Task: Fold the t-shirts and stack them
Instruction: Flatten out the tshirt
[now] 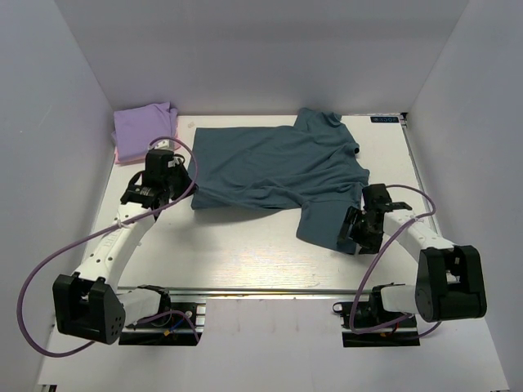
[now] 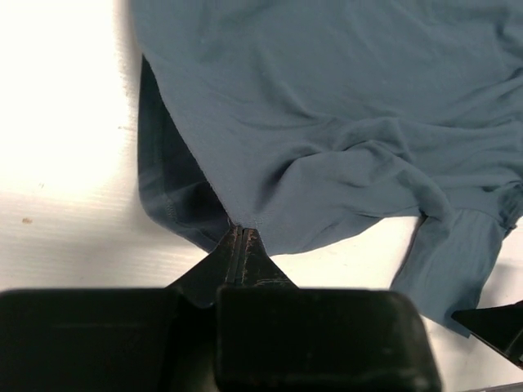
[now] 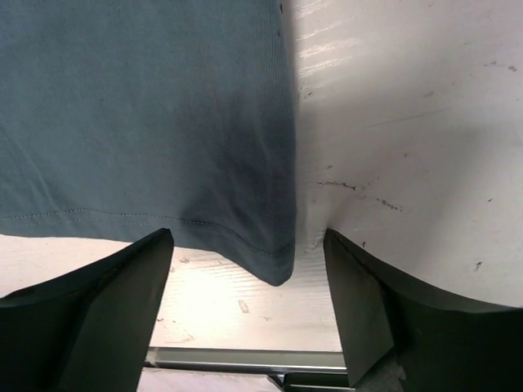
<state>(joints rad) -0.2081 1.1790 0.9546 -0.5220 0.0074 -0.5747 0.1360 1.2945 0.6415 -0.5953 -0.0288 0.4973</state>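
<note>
right claw [image 3: 248, 238] agape over t-shirt [image 3: 139, 122] corner

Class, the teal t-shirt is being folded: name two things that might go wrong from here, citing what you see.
The left gripper pinches only the very edge of the teal t-shirt; a pull may slip it free. Only a hem corner lies inside the open right gripper, so closing might miss it.

Plain teal-blue t-shirt [image 1: 270, 167] on a white surface [image 1: 245, 261]; left of it, lavender shirt [image 1: 143, 126] atop pink shirt [image 1: 119, 156].
</note>
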